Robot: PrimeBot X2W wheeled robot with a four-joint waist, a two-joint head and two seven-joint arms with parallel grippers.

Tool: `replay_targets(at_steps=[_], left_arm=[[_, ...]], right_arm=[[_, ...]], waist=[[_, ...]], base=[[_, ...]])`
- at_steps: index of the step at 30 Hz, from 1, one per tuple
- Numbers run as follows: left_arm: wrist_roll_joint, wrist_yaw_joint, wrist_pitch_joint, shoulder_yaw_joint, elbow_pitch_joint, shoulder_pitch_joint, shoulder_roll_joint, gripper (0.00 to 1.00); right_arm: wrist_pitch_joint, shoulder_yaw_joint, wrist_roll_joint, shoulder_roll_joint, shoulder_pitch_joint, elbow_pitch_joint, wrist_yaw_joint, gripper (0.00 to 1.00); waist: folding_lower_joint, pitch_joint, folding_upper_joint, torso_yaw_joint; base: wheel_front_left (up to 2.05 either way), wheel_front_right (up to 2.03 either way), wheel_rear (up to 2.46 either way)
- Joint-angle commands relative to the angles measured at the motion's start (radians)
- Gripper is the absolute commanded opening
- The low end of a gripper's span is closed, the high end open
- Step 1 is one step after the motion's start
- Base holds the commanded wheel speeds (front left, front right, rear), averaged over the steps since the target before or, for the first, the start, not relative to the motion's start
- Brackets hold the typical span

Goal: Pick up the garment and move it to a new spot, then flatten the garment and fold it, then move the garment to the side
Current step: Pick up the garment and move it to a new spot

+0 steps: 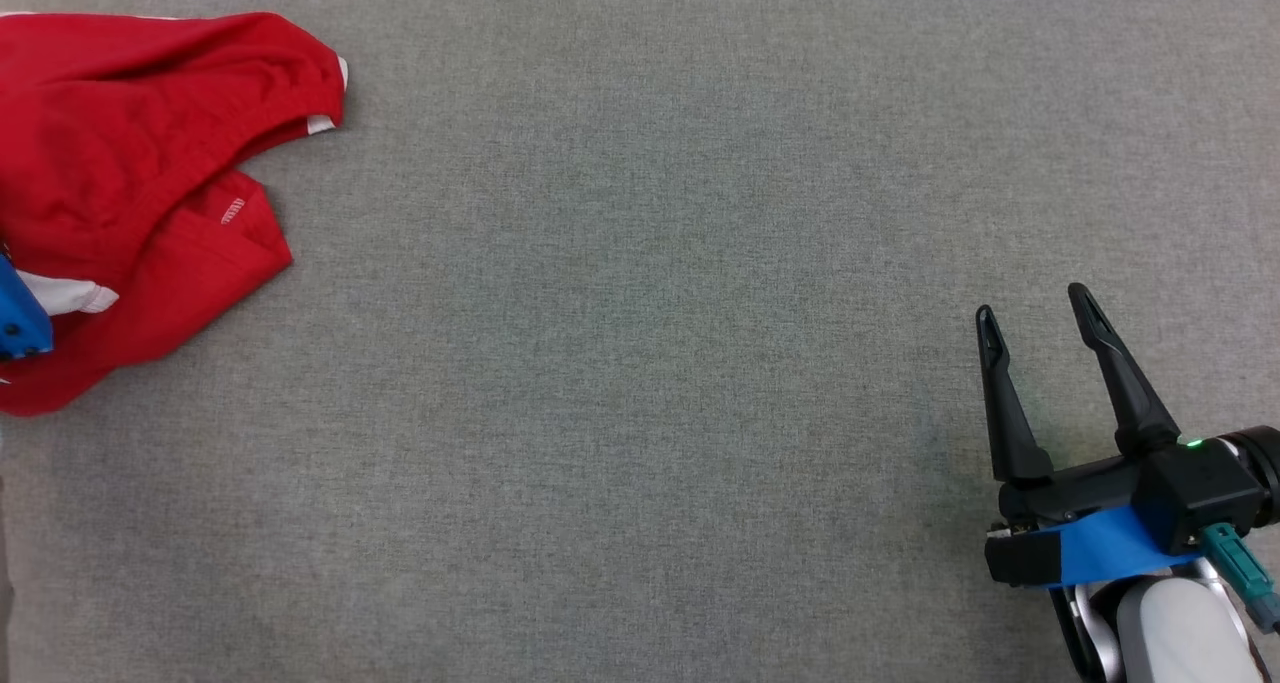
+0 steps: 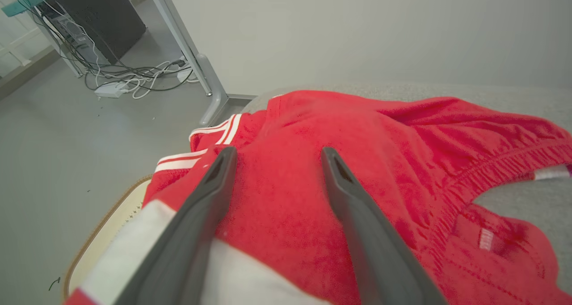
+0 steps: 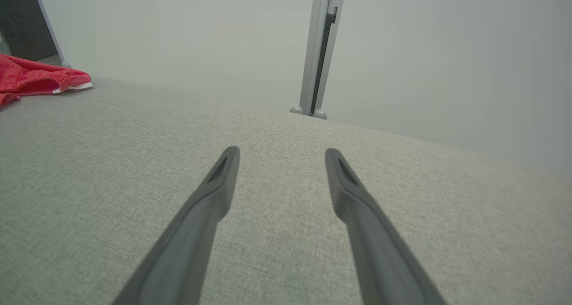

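Head view: right gripper [image 1: 1032, 303], lower right, jaws wide over the tabletop [image 1: 640, 363]; crumpled red garment [image 1: 140, 163] at far left. Left wrist view: left gripper [image 2: 279, 151], jaws wide, over the garment. Right wrist view: jaws over bare tabletop.

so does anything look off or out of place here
The red white-striped garment lies crumpled at the far left edge of the grey fabric surface, bunched rather than flat, with the open left pincer over it. Nothing else stands out.
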Motion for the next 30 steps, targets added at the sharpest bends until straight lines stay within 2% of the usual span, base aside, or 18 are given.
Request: replay_targets(at_steps=[1,10,11,12,13,18,24,30], left_arm=[[-0.02,-0.007,0.043,-0.01,0.052,-0.014,0.0,1.0],[-0.139,-0.006,0.216,-0.155,0.195,-0.017,-0.038,1.0],[-0.153,-0.006,0.226,-0.169,0.2,-0.015,-0.039,0.87],[-0.16,-0.006,0.219,-0.19,0.193,-0.013,-0.036,0.24],[-0.171,-0.006,0.203,-0.205,0.183,-0.008,-0.031,0.0],[-0.205,-0.006,0.124,-0.266,0.156,-0.012,-0.001,0.0],[-0.214,-0.006,-0.032,-0.298,0.085,-0.076,0.027,0.0],[-0.187,-0.006,-0.129,-0.331,-0.03,-0.154,0.024,0.0]], right_arm=[[-0.004,0.001,0.0,-0.004,-0.011,-0.005,0.0,1.0],[-0.004,0.009,0.001,-0.004,-0.004,0.008,0.0,1.0],[-0.004,0.013,0.002,-0.003,-0.007,0.01,0.0,1.0],[-0.004,0.015,0.003,-0.003,-0.01,0.012,0.0,1.0],[-0.004,0.019,0.005,-0.003,-0.012,0.014,0.0,1.0],[-0.004,0.03,0.017,0.003,-0.007,0.034,0.0,1.0],[-0.004,0.036,0.032,0.012,0.008,0.053,0.0,1.0],[-0.004,0.045,0.051,0.017,0.017,0.068,0.0,1.0]], waist=[[-0.0002,0.004,-0.0004,-0.002],[-0.0002,0.008,-0.0004,0.008],[-0.0002,0.008,-0.0004,0.009],[-0.0002,0.006,-0.0004,0.01],[-0.0002,0.001,-0.0004,0.011],[-0.0002,-0.041,-0.0004,0.009],[-0.0002,-0.093,-0.0004,0.002],[-0.0002,-0.142,-0.0004,-0.031]], base=[[0.0,0.0,0.0],[0.0,0.0,0.0],[0.0,0.0,0.0],[0.0,0.0,0.0],[0.0,0.0,0.0],[0.0,0.0,0.0],[0.0,0.0,0.0],[0.0,0.0,0.0]])
